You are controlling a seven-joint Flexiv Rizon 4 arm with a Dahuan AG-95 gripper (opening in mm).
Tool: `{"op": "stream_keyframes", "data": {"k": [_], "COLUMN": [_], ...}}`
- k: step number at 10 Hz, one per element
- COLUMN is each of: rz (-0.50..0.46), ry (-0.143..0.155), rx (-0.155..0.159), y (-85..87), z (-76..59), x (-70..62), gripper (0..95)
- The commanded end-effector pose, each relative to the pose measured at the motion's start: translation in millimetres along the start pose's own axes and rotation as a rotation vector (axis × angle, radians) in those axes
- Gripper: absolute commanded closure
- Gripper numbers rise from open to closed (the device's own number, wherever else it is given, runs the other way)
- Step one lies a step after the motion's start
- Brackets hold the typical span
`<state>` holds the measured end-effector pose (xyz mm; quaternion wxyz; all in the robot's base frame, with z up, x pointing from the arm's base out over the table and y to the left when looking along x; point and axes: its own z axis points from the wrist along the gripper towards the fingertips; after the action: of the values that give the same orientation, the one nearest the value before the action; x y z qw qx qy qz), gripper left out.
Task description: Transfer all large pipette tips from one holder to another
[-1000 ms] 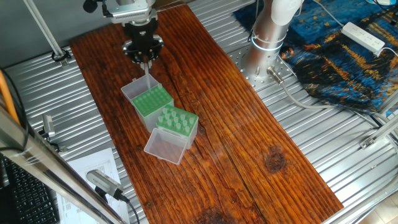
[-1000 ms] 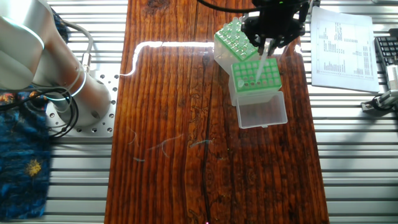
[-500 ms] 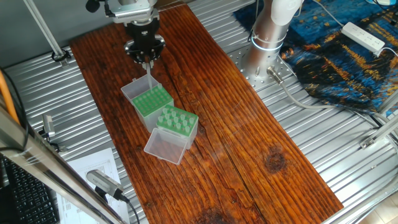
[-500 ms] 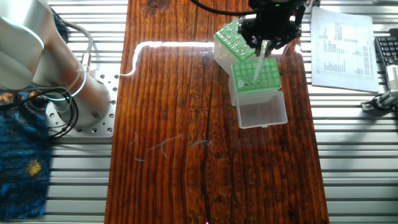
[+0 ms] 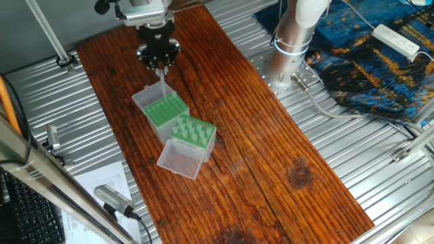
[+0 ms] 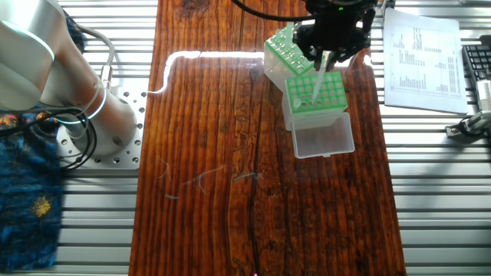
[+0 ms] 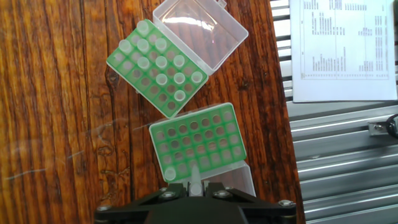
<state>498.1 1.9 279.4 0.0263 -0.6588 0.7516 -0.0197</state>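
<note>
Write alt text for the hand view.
The claw holds one pale pipette tip over a nearly empty green rack with one tip in a corner hole. A second rack, about half filled with tips, sits beyond it on the wooden table.

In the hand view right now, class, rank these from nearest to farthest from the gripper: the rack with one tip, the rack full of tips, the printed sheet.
1. The rack with one tip, just ahead of the gripper.
2. The rack full of tips, farther ahead, left.
3. The printed sheet, far upper right, off the wood.

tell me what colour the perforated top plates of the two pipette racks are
Green perforated rack tops, clearest in the hand view.
</note>
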Motion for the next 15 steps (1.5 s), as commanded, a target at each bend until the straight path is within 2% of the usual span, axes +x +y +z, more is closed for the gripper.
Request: {"op": "stream_keyframes", "data": {"k": [1, 6, 9, 10, 15], "rz": [0.001, 0.006, 0.001, -0.001, 0.005], "ry": [-0.001, -0.011, -0.012, -0.013, -0.027], "rx": [0.000, -0.001, -0.001, -0.001, -0.004], "y": [-0.6, -1.0, -1.1, -1.1, -1.2], "z": [1.5, 9.7, 10.1, 10.1, 10.2], "x": [0.7, 2.5, 2.4, 2.4, 2.4], "gripper": [95.0, 95.0, 95.0, 76.0, 76.0]}}
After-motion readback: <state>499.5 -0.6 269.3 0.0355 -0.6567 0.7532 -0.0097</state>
